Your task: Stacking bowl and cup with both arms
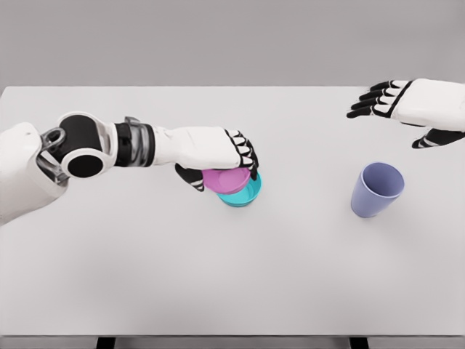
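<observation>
Left hand point(218, 156) gripped a pink bowl point(225, 179) over a teal bowl point(245, 193)
Near mid-worktop point(218, 276) the bowls overlapped; the right hand point(407, 105) hovered, fingers spread, above a purple cup point(376, 189) standing at right

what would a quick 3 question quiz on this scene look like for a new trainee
1. True or false: the left hand holds the pink bowl over the teal bowl.
2. Which item stands alone on the table?
A. pink bowl
B. purple cup
C. teal bowl
3. Fill in: the right hand hovers with its fingers ____ and holds nothing.

Key:
1. True. The left hand's fingers wrap the pink bowl, which sits in or just above the teal one.
2. B. The purple cup is apart from both hands.
3. Open.
</observation>
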`<action>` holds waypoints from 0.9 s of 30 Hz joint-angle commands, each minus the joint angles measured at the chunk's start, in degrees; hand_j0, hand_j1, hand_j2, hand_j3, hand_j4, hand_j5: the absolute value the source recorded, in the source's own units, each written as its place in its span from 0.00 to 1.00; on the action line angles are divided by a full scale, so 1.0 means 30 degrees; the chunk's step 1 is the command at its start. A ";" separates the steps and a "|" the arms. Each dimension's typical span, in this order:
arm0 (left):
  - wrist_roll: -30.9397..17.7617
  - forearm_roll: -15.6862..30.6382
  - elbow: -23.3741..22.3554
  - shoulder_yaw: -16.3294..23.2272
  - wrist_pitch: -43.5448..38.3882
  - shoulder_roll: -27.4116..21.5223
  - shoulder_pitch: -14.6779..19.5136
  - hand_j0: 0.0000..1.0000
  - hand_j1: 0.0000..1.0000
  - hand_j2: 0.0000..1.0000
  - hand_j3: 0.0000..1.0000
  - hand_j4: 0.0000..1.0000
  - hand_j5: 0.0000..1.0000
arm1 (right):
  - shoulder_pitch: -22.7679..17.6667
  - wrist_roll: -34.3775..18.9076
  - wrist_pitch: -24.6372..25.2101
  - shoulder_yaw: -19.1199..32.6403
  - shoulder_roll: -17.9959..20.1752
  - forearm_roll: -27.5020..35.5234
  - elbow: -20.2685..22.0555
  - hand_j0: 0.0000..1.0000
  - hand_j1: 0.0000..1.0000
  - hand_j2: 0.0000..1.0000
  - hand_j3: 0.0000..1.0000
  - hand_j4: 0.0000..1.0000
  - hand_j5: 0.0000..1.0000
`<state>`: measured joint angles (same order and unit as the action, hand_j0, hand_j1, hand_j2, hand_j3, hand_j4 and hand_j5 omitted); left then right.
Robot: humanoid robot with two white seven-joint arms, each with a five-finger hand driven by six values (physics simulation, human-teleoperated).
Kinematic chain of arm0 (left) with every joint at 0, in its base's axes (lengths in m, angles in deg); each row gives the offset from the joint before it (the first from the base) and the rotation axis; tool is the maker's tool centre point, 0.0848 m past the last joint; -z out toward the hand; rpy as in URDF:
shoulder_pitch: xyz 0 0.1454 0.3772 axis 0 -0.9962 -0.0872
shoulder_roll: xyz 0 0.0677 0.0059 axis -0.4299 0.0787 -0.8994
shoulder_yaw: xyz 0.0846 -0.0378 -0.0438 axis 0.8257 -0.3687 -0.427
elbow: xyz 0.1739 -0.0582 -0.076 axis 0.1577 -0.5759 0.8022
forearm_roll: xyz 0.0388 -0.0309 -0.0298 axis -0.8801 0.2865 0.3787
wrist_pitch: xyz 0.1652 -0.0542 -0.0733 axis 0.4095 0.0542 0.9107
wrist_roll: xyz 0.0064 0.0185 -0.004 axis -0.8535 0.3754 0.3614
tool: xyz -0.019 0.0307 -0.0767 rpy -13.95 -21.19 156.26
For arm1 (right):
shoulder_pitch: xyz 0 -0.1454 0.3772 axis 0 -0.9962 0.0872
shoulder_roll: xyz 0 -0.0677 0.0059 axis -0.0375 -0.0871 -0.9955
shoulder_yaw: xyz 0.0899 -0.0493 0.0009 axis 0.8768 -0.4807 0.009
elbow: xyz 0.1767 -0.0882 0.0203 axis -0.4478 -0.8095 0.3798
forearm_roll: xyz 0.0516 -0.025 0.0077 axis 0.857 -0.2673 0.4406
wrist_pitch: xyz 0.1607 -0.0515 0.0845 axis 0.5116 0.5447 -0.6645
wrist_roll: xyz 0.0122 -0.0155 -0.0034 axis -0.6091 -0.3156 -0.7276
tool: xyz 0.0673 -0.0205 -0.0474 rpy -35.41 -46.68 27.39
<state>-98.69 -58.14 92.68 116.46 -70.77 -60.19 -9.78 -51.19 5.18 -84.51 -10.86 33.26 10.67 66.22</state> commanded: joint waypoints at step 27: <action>0.0010 -0.1370 -0.2463 0.0283 0.0109 0.2091 -0.0322 0.63 0.63 0.63 0.63 0.63 0.63 | -0.0091 0.0012 0.0067 -0.2316 0.1889 -0.1080 0.2117 1.00 1.00 1.00 1.00 1.00 1.00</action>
<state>-98.66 -62.43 85.50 117.32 -70.37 -54.01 -10.75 -51.47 5.18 -84.47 -16.25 39.13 7.37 72.50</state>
